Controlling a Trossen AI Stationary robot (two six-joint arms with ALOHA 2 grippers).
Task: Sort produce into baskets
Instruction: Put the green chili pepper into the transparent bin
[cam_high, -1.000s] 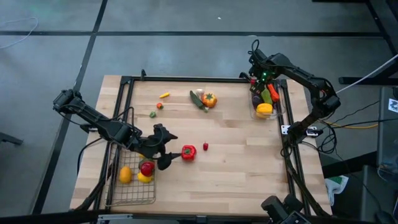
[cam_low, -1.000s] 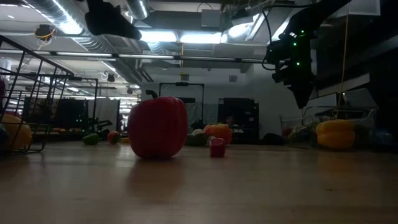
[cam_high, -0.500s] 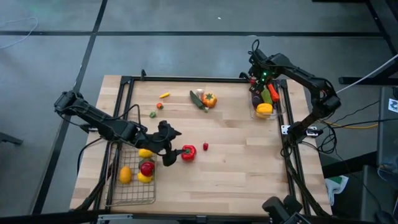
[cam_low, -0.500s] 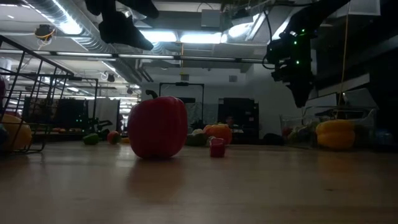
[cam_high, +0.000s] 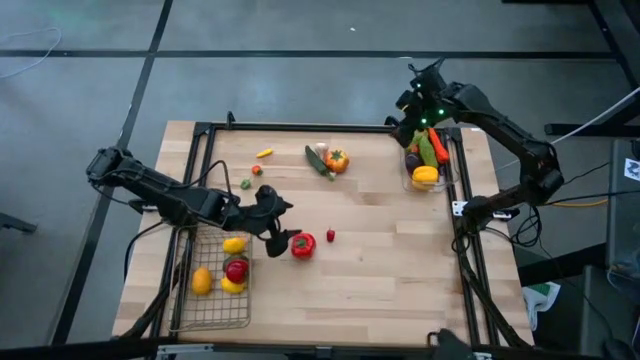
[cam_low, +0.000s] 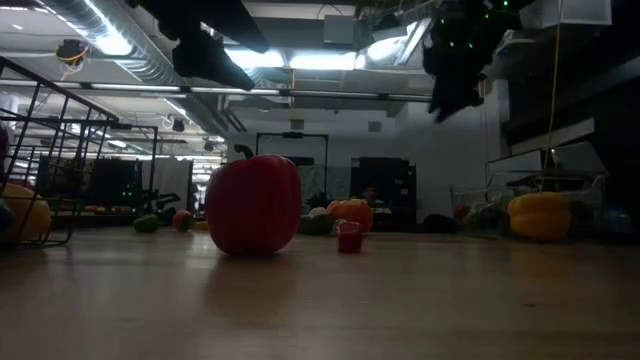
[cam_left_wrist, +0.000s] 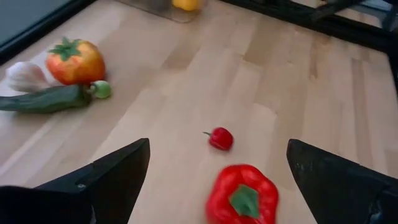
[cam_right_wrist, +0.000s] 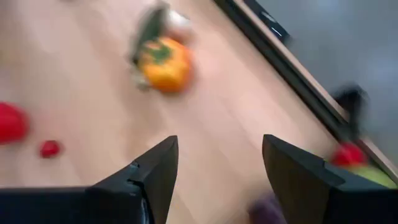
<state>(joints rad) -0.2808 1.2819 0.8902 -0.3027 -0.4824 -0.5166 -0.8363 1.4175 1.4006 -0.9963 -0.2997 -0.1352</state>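
A red pepper and a tiny red piece stand on the wooden table. My left gripper hovers open just left of the pepper, above the table; in its wrist view the pepper lies between the open fingers' line. The wire basket at the near left holds yellow, red and orange pieces. The clear bin at the far right holds several pieces. My right gripper hangs open and empty above the bin's far left corner.
An orange pepper, a green cucumber and a white bulb lie together at the far middle. Three small pieces lie left of them. A black frame runs along the table's edges. Bare wood spans the near right.
My left gripper has moved a little toward the table's far side, still beside the red pepper, staying open; a yellow piece in the basket now shows where my arm was. My right gripper has risen from the bin and tipped, still open.
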